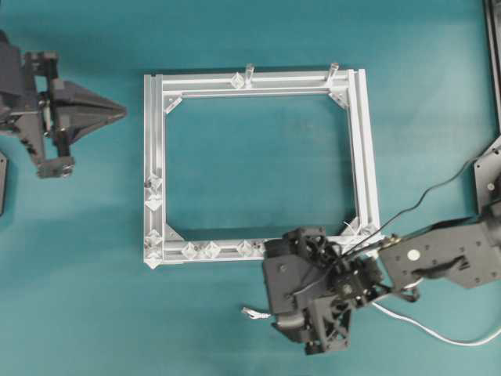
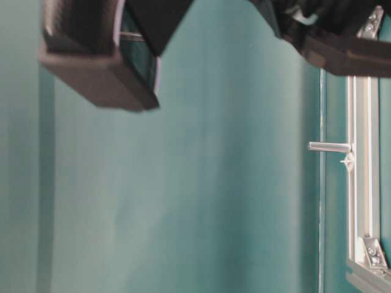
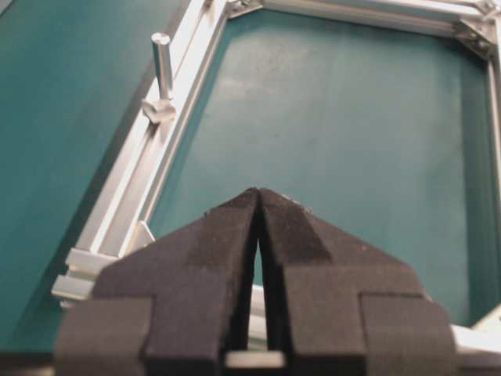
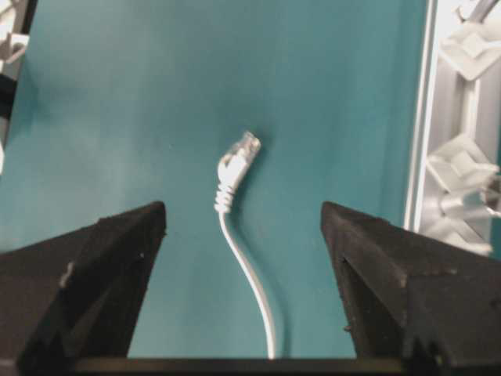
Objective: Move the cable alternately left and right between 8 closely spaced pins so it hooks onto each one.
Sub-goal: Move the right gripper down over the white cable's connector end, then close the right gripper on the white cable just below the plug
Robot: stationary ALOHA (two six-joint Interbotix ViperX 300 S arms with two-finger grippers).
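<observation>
The white cable [image 4: 252, 276] lies on the teal table, its small plug [image 4: 239, 152] pointing ahead. My right gripper [image 4: 243, 206] is open wide, a finger on either side of the cable and neither touching it. From overhead, the right gripper [image 1: 275, 308] is just below the frame's bottom rail, with the plug [image 1: 252, 313] poking out to its left. Pale diamond pins [image 1: 210, 251] sit along the bottom and left rails; two pins [image 4: 462, 168] show at the right of the right wrist view. My left gripper [image 1: 117, 112] is shut and empty, left of the frame.
The square aluminium frame [image 1: 366, 157] lies flat, with two grey posts [image 1: 250, 74] on its far rail. One post [image 3: 162, 66] stands ahead and to the left of the left gripper [image 3: 258, 193]. The cable's slack [image 1: 438, 334] trails to the right edge under the right arm.
</observation>
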